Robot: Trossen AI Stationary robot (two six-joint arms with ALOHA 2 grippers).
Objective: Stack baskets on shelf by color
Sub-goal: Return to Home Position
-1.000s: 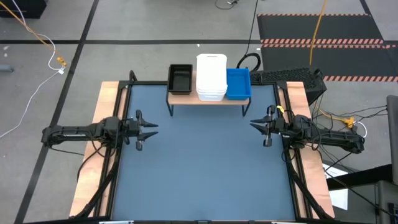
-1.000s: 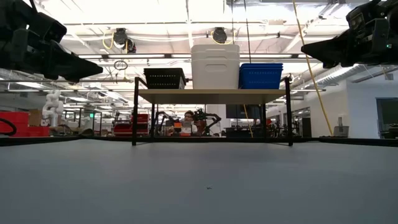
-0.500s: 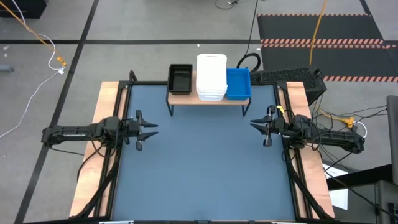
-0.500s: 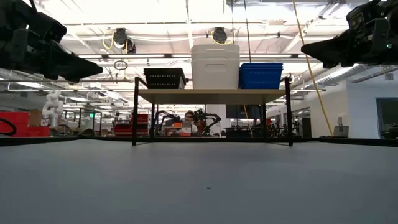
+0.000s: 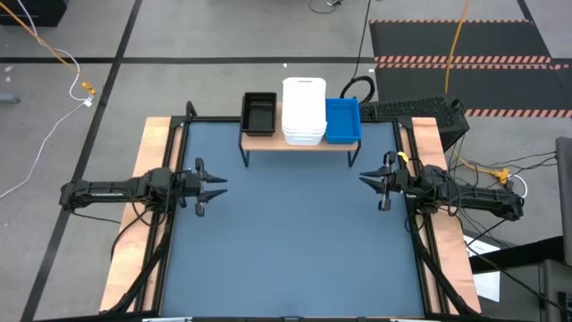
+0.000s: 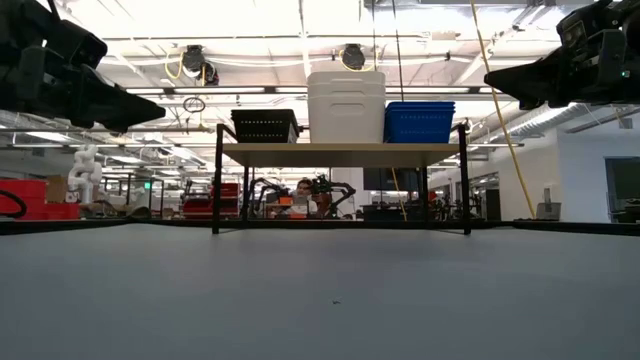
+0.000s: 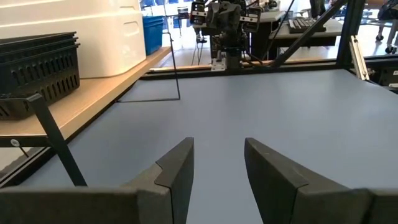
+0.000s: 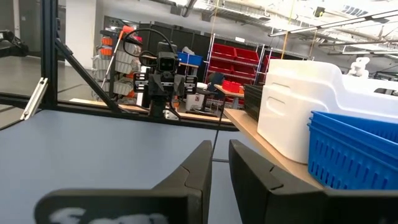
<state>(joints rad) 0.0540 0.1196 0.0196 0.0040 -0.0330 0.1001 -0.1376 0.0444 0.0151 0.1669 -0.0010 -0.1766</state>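
The light-wood shelf (image 5: 299, 145) (image 6: 340, 154) stands on thin black legs at the table's far edge. On its plank sit a black mesh basket stack (image 5: 258, 114) (image 7: 37, 68) at the left, a taller white stack (image 5: 304, 110) (image 6: 346, 105) in the middle, and a blue stack (image 5: 342, 120) (image 8: 354, 149) at the right. My left gripper (image 5: 222, 185) (image 7: 217, 158) hovers open over the table's left side. My right gripper (image 5: 361, 179) (image 8: 220, 155) hovers over the right side, open by a narrow gap. Both are empty and point at each other.
The dark blue-grey mat (image 5: 295, 250) spreads bare between the arms and toward the near edge. Wooden strips (image 5: 156, 134) run along both table sides. A keyboard (image 5: 411, 109) and cables lie beyond the table's right side. A person (image 6: 303, 190) sits far off in the room.
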